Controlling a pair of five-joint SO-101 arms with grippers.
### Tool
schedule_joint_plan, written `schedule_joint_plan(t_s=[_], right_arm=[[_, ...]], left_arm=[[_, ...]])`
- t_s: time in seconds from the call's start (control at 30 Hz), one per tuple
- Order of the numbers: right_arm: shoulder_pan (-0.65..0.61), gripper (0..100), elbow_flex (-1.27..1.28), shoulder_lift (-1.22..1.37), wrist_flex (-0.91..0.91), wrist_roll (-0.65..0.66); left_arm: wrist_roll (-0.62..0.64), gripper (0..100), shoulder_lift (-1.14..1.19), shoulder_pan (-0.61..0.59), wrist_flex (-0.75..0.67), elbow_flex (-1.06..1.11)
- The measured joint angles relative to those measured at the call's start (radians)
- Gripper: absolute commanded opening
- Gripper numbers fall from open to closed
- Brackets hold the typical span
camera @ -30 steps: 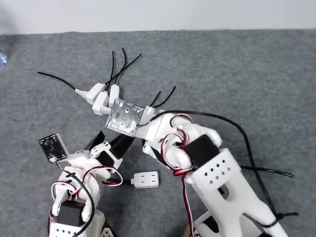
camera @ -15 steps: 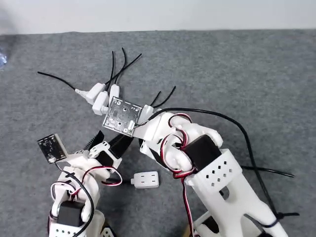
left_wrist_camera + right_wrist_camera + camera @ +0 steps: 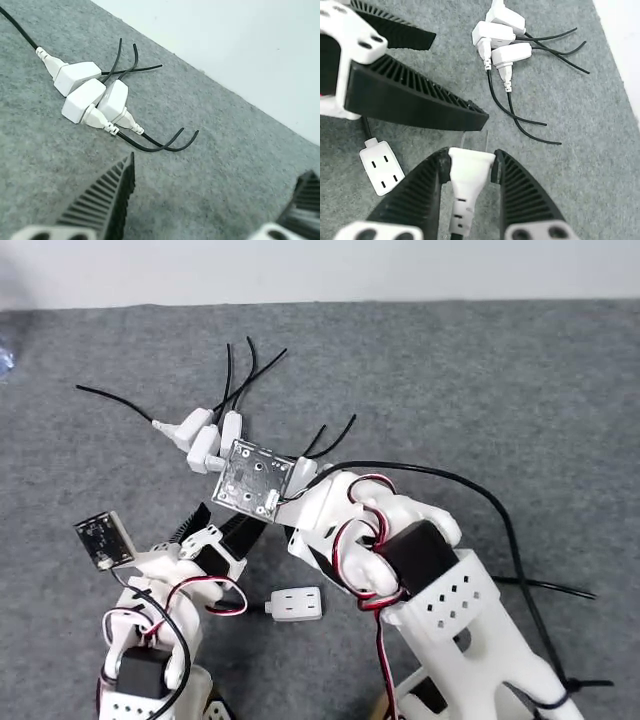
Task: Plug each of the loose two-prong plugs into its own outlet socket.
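**Right wrist eases back from the plug cluster, plug in its grip**

Shifting slightly, the right arm's wrist now sits a touch farther from the cluster of three plugs than half a second ago, after edging toward it in the half second before. The left arm, the outlet socket and the cluster lie where they did.

The right gripper is closed narrowly around a white two-prong plug. Its black ribbed fingers press on both sides of the plug body. In the right wrist view the plug's cord end trails back toward the camera, and its front end points at the near finger of the left gripper.

The left gripper's jaws stand wide apart with nothing between them. It is held well above the grey table, facing the cluster.

The three white plugs of the cluster lie flat on the table. They touch one another, and their short black cords fan outward.

The outlet socket also lies flat on the table, between the two arms' bases, near the left gripper and well apart from the cluster. Its slots face up.
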Motion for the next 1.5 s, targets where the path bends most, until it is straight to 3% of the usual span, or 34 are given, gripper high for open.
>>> schedule_joint_plan(t_s=[0.63,0.77,0.9,1.1,1.2,1.3,1.5], right_arm=[[-0.048,0.8,-0.094,-0.006,0.06,-0.028],[0.014,0.8,-0.091,-0.006,0.074,-0.009],[0.037,0.8,-0.038,-0.006,0.15,0.06],[0.023,0.8,-0.008,-0.005,0.233,0.149],[0.041,0.8,0.034,0.025,0.23,0.166],[0.112,0.8,0.157,0.071,0.11,0.176],[0.158,0.8,0.502,0.186,-0.331,0.183]], left_arm=[[-0.006,46,0.002,0.003,0.002,0.003],[-0.006,46,0.002,0.002,0.002,0.012],[-0.009,46,0.002,-0.078,0.028,0.012],[-0.178,46,0.002,-0.308,0.095,0.012],[-0.219,46,0.002,-0.348,0.095,0.023],[-0.227,46,0.002,-0.336,0.095,0.055],[-0.227,46,0.002,-0.304,0.095,0.066]])
